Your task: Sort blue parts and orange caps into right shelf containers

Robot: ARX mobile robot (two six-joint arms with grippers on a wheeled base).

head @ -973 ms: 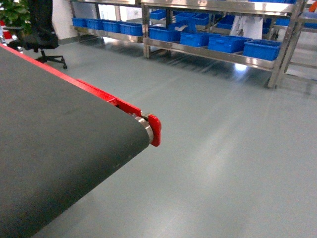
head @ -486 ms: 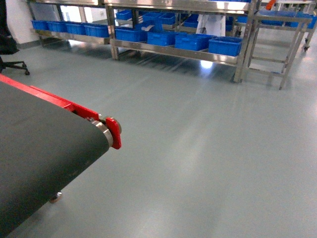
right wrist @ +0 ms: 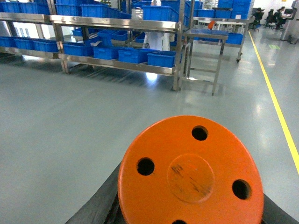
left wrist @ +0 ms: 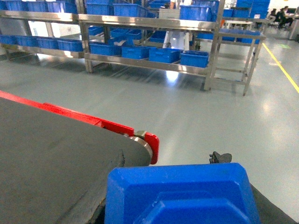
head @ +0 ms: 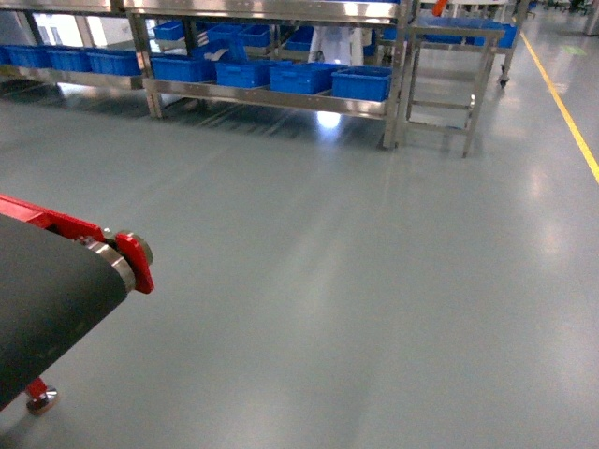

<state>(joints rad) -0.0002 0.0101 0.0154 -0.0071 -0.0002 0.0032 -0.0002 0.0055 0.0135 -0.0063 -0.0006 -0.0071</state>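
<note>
My left gripper point(left wrist: 182, 203) is shut on a blue part point(left wrist: 182, 196), a chunky bevelled block that fills the bottom of the left wrist view; one dark finger point(left wrist: 264, 203) shows at its right edge. A round orange cap point(right wrist: 191, 175) with several holes is held in my right gripper point(right wrist: 191, 186), and a dark finger point(right wrist: 100, 200) flanks it. Neither gripper shows in the head view. The right shelf containers, blue crates point(head: 360, 84) point(left wrist: 194, 58) point(right wrist: 161, 58), sit on the low steel shelf far across the floor.
The dark conveyor belt point(head: 47, 290) with its red end cap point(head: 140, 264) stands at the left, close to my left gripper point(left wrist: 56, 154). A small steel rack point(head: 449, 79) stands right of the shelving. A yellow floor line point(head: 566, 108) runs along the right.
The head view has swung to the right: the conveyor end and the shelves slid left, and the small steel rack and yellow line came into view.
</note>
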